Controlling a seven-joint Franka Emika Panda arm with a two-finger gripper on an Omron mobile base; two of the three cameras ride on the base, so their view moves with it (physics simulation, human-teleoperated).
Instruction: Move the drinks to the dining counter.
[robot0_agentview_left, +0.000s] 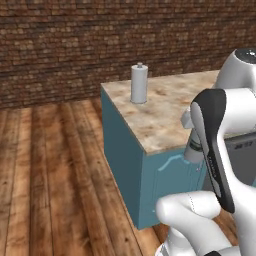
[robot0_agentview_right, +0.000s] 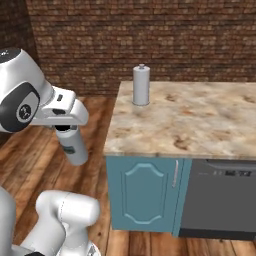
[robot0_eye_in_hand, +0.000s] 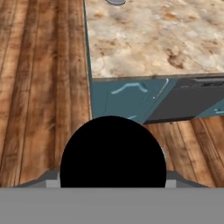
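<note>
My gripper (robot0_agentview_right: 66, 131) is shut on the drink bottle (robot0_agentview_right: 74, 147), pale grey with a dark green label, which hangs below the hand over the wooden floor. It is left of a beige-brown marble counter (robot0_agentview_right: 200, 122) on teal fronts. I cannot tell whether this is the dining counter. In the left base view the bottle (robot0_agentview_left: 193, 148) peeks out behind my forearm, at the counter's (robot0_agentview_left: 160, 120) near edge. In the hand view its black cap (robot0_eye_in_hand: 113, 151) covers the fingertips, with the counter's corner (robot0_eye_in_hand: 148, 43) beyond. The paper cup is out of view.
A tall pale paper towel roll on a holder with a knob top stands near the counter's far left corner. A grey dishwasher front (robot0_agentview_right: 220, 200) sits right of a teal cabinet door (robot0_agentview_right: 142, 192). A brick wall (robot0_agentview_right: 150, 40) runs behind.
</note>
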